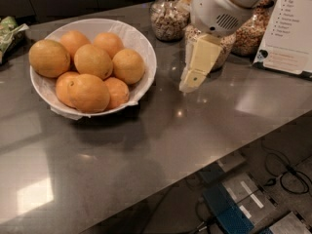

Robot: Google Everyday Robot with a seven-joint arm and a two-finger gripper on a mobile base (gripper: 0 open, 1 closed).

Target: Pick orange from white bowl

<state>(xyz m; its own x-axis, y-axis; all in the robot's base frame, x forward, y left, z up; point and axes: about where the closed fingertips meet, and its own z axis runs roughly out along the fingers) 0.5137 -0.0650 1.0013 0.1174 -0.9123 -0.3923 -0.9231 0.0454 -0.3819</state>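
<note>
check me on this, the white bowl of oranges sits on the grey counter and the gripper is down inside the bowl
Wrong on the gripper. The white bowl of oranges sits on the grey counter, but the gripper hangs outside the bowl, above the counter beside the glass jars, per the camera view.
</note>
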